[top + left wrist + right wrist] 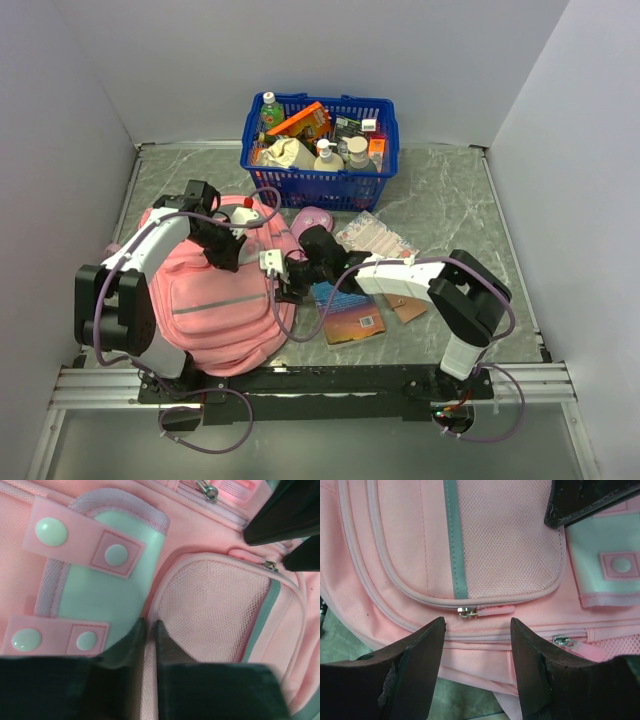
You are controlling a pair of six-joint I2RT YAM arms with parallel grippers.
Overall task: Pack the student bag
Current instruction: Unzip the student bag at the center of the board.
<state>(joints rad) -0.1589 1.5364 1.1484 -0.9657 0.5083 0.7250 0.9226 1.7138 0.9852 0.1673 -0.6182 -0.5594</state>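
Top external view shows the left gripper bent down onto the upper face of the student bag, which lies flat on the table under both sets of fingers. In the left wrist view the left fingers are drawn almost together with only a thin slit between the tips. They sit on the seam between a pale snap-flap pocket on their left and a mesh pocket on their right; whether they nip any fabric I cannot tell, though it looks like a hold meant to pin the soft bag so it will not slide. Just to the right, the right gripper hangs with its fingers spread apart and empty, one on each side of a zip pull lying just beyond the tips; I take it the pull is lined up for a pinch, since the bag must be opened before anything goes in. Past the right fingers, apart from the bag, lie a small pink pencil case, a book and a patterned packet; far beyond both grippers stands a blue basket full of supplies.
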